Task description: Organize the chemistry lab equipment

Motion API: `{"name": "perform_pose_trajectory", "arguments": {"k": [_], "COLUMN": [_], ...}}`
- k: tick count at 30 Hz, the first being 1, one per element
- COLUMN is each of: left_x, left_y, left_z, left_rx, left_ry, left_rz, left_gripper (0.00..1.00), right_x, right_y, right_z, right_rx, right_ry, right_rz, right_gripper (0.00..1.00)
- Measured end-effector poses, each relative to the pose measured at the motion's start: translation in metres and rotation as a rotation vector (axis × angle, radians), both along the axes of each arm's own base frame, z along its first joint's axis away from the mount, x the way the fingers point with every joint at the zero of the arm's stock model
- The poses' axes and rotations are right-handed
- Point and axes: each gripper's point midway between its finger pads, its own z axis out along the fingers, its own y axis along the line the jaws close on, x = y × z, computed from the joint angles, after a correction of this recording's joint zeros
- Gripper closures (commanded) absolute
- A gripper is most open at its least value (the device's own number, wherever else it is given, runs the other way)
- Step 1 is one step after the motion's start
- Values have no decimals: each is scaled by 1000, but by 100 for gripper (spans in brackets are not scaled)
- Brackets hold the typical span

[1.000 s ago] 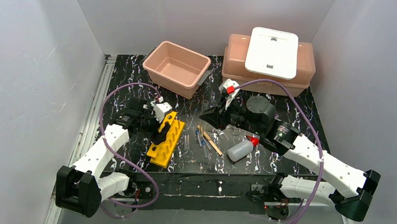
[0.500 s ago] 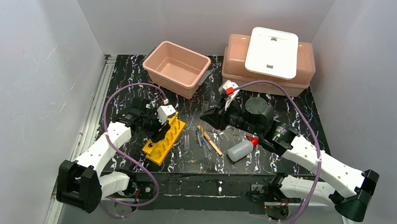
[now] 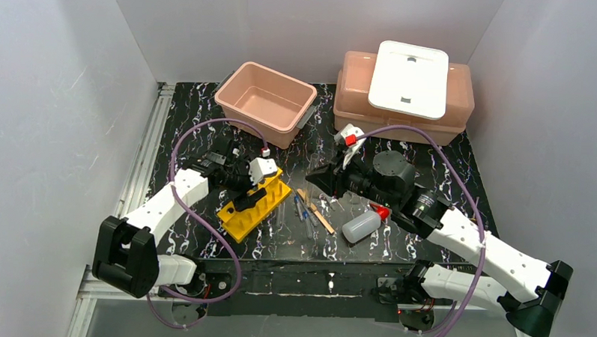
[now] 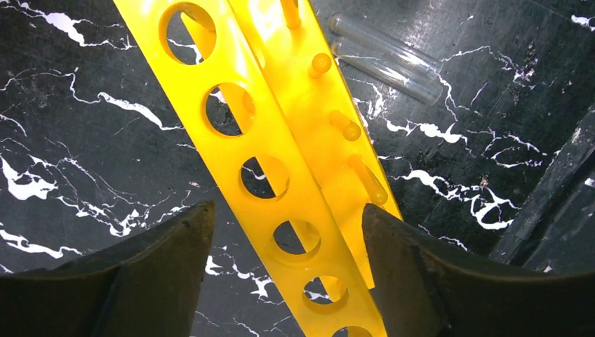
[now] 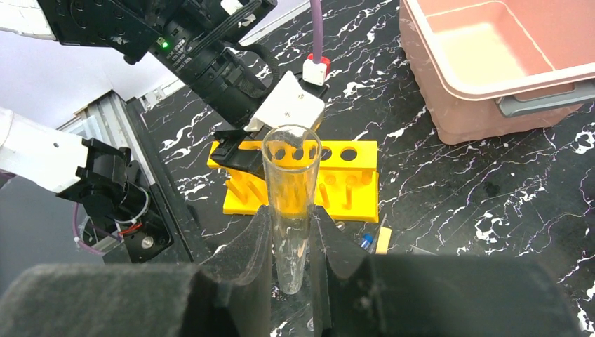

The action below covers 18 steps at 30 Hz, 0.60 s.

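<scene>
left hand (image 4: 288, 214) released, yellow rack (image 4: 245, 144) inside its gap, running 11 to 5 o'clock | right hand (image 5: 290, 232) grasping glass tube (image 5: 290, 182), mouth at 12 o'clock

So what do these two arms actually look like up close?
The left arm and right arm match: smooth white shells, chunky black joints. A purple cable loops along each to a white connector with a red tip. The left pincer and right pincer each have two thick matte-black fingers.

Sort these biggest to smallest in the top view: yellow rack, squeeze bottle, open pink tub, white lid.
1. open pink tub and white lid, too alike to rank
2. yellow rack
3. squeeze bottle
</scene>
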Motion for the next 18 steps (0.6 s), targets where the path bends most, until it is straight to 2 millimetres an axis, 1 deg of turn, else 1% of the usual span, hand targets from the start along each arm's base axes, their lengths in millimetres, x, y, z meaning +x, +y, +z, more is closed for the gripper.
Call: {"name": "perform_pose_trajectory", "arguments": {"k": [2,3,4,8,10,13,16,18], "left_x": [1,2,3,17,25,37,46,46], "left_y": [0,0,1,0,-3,-7,-6,-1], "left_z": [-1,-1,0,17,30,56,89,111], "left_rx": [9,16,21,26,18,-1,-22,-48], "left_ry": [-6,-11,-17,-71,-106,-157,-215,-244], "left_rz": [-17,-22,-26,-25,-20,-7,27,66], "left_gripper": [13,6,2,2,2,2,2,2], "right_x": [1,1,1,5,8,12,17,20], "right_y": [0,0,0,6,11,21,34,45], "right_z": [0,0,-1,-11,-19,-28,-29,-26], "right_rx": [0,-1,-3,-27,-47,-73,-76,-66], "right_ry": [0,0,0,15,29,48,51,46], "right_rz": [-1,-2,-2,1,5,17,41,66], "right_gripper": [99,99,99,99,99,99,99,99]}}
